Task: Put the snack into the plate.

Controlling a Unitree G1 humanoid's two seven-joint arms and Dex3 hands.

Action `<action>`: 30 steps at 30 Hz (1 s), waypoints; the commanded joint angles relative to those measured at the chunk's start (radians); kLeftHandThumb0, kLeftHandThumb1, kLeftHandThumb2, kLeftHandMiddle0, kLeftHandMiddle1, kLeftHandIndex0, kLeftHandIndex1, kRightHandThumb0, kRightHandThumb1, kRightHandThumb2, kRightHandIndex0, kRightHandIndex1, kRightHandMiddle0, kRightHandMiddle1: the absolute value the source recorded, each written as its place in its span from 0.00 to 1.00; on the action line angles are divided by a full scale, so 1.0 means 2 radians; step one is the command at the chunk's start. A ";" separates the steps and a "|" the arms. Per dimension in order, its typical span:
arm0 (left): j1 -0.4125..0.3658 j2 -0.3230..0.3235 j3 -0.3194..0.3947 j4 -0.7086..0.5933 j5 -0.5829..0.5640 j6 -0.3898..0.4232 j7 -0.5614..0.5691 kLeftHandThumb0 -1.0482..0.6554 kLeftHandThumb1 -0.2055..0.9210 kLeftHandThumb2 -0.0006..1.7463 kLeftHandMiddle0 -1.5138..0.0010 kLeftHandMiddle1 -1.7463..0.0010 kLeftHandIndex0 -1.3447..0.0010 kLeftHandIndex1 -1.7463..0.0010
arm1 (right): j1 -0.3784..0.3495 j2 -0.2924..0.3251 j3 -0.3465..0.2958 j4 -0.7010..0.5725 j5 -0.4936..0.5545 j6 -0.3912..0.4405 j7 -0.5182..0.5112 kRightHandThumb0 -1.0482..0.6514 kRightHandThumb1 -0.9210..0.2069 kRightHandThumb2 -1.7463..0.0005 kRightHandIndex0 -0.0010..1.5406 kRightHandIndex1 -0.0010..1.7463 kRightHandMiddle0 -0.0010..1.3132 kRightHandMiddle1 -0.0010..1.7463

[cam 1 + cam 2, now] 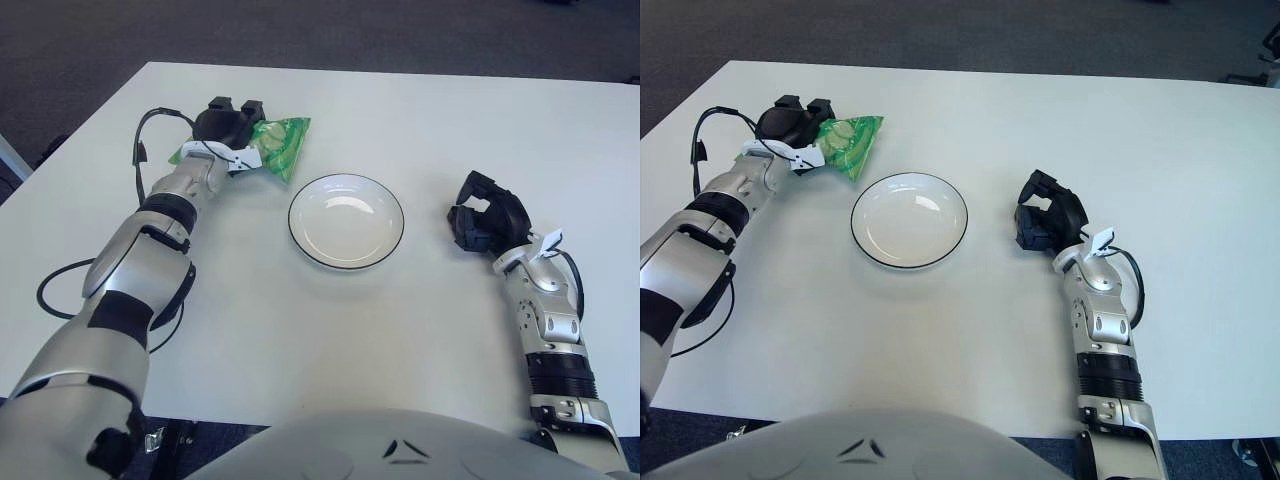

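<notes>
Left robot hand [228,128] grasps the snack [277,146] at the plate's [346,221] 10 o'clock.
The snack is a crinkled green packet with pale round shapes printed on it; the right robot hand [484,222], curled and holding nothing, sits at the plate's 3 o'clock on the white worktop [420,120].

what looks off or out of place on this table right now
Nothing stands out. The left hand grips the green snack bag left of and behind the plate, which sits flat, empty and unspilled on the white table. The right hand shows to the plate's right, fingers curled, holding nothing.
</notes>
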 commanded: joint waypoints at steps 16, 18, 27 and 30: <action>0.065 0.044 0.077 -0.283 -0.020 -0.006 -0.026 0.93 0.32 0.87 0.51 0.00 0.26 0.00 | 0.027 0.013 0.005 0.059 -0.007 0.015 0.002 0.32 0.59 0.20 0.85 1.00 0.51 1.00; 0.067 0.042 0.082 -0.301 -0.023 -0.016 -0.029 0.93 0.32 0.87 0.51 0.00 0.26 0.00 | 0.025 0.013 0.005 0.062 -0.006 0.013 0.004 0.32 0.59 0.20 0.85 1.00 0.51 1.00; 0.083 0.030 0.098 -0.381 -0.019 -0.019 -0.055 0.93 0.31 0.88 0.50 0.00 0.24 0.00 | 0.020 0.011 0.006 0.071 -0.007 0.010 0.006 0.32 0.59 0.20 0.84 1.00 0.51 1.00; 0.088 0.030 0.100 -0.392 -0.013 -0.030 -0.048 0.93 0.30 0.88 0.50 0.00 0.24 0.00 | 0.019 0.012 0.006 0.072 -0.006 0.008 0.008 0.32 0.59 0.20 0.84 1.00 0.51 1.00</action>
